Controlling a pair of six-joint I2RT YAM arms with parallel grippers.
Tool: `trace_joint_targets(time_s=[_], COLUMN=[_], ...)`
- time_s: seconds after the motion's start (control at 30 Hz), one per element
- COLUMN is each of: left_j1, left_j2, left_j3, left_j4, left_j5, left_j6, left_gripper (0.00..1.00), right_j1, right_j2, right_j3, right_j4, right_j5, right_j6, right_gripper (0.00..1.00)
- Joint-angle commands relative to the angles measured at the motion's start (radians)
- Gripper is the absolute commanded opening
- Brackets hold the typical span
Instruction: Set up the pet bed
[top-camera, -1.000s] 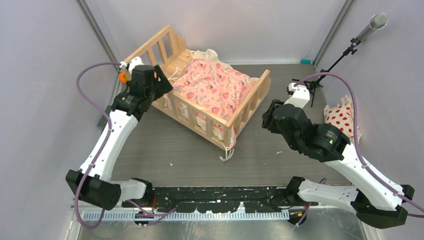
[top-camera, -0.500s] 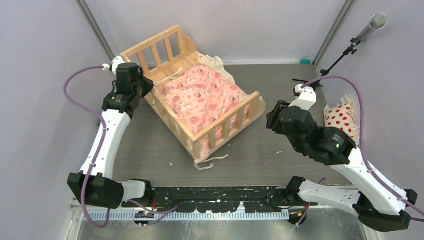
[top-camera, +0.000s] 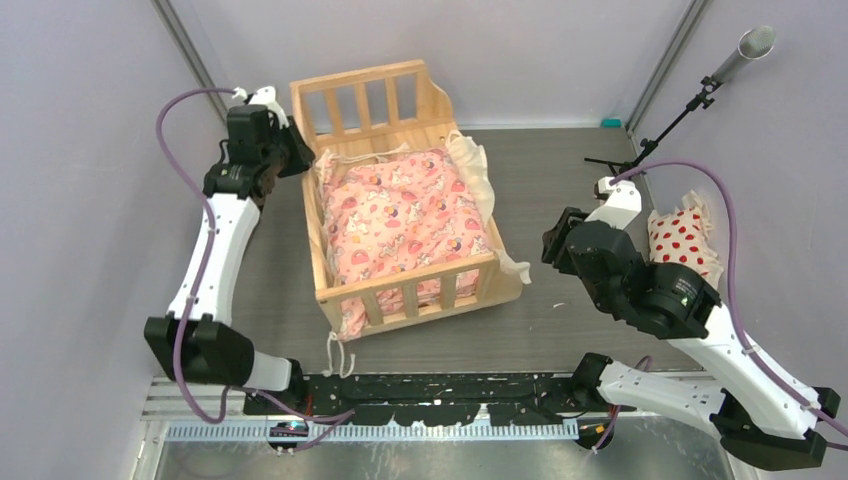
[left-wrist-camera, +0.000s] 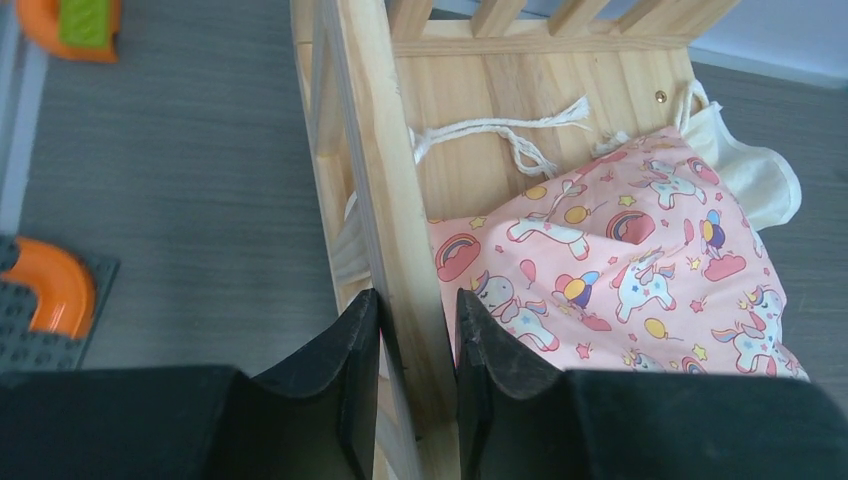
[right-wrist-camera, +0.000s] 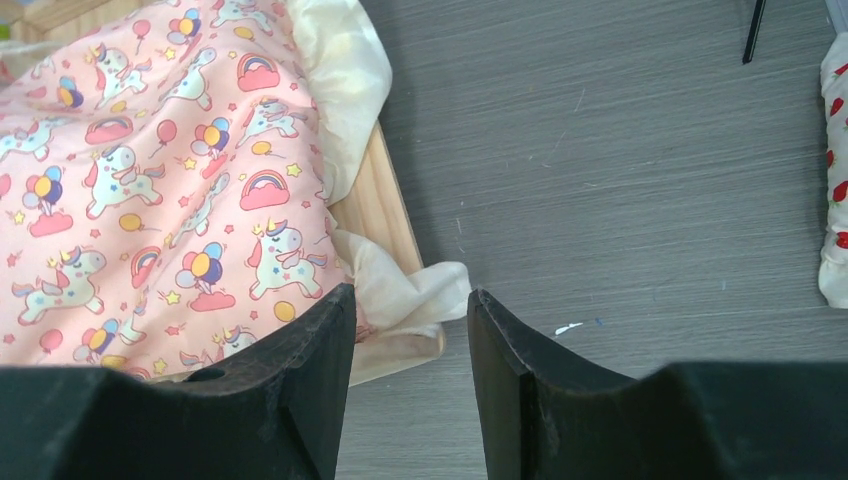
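Observation:
The pet bed (top-camera: 360, 75), a light wooden crib frame, stands mid-table with its foot rail toward the arms. A pink cartoon-print cushion (top-camera: 400, 215) with cream ties lies inside it. My left gripper (top-camera: 300, 162) is at the bed's far left corner. In the left wrist view the left gripper (left-wrist-camera: 415, 312) is shut on the top bar of the side rail (left-wrist-camera: 385, 150), one finger on each side. My right gripper (top-camera: 555, 240) hangs open just right of the bed's near right corner. The right wrist view has the right gripper (right-wrist-camera: 410, 310) above cream fabric (right-wrist-camera: 400, 290) spilling over the wood.
A white pillow with red dots (top-camera: 685, 240) lies at the right wall, behind the right arm. A microphone stand (top-camera: 690, 100) rises at the back right. Orange and grey toy blocks (left-wrist-camera: 55, 295) sit on the table left of the bed.
My left gripper has shut on the bed's side rail and swung the bed from a diagonal to nearly square with the table. The right arm has drifted slightly right.

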Motion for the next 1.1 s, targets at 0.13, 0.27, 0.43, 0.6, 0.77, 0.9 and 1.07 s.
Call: trace_joint_targets(time_s=[0.13, 0.27, 0.43, 0.6, 0.77, 0.9, 1.07], left_j1=[-0.047, -0.049, -0.049, -0.049, -0.049, -0.049, -0.053], left_j2=[0.32, 0.428, 0.44, 0.251, 0.06, -0.068, -0.156], left_j3=[0.253, 0.369, 0.461, 0.324, 0.178, 0.043, -0.094], left_j4=[0.027, 0.046, 0.014, 0.167, 0.19, 0.16, 0.137], left_j5=[0.404, 0.487, 0.51, 0.514, 0.447, 0.39, 0.402], left_j6=[0.225, 0.322, 0.306, 0.174, 0.13, 0.133, 0.119], left_gripper=[0.0, 0.02, 0.35, 0.75, 0.93, 0.96, 0.96], right_j1=[-0.006, -0.011, -0.054, -0.282, -0.474, -0.556, -0.622], right_j2=[0.001, 0.023, 0.076, 0.238, 0.484, 0.697, 0.926], right_j3=[-0.031, -0.028, 0.01, 0.087, 0.174, 0.299, 0.505], right_j4=[0.002, 0.008, 0.018, 0.126, 0.313, 0.413, 0.454], right_j5=[-0.029, -0.067, -0.106, -0.424, -0.763, -0.87, -0.984], right_j6=[-0.055, -0.075, -0.12, -0.204, -0.211, -0.211, -0.217], right_gripper=[0.51, 0.51, 0.59, 0.69, 0.77, 0.78, 0.78])
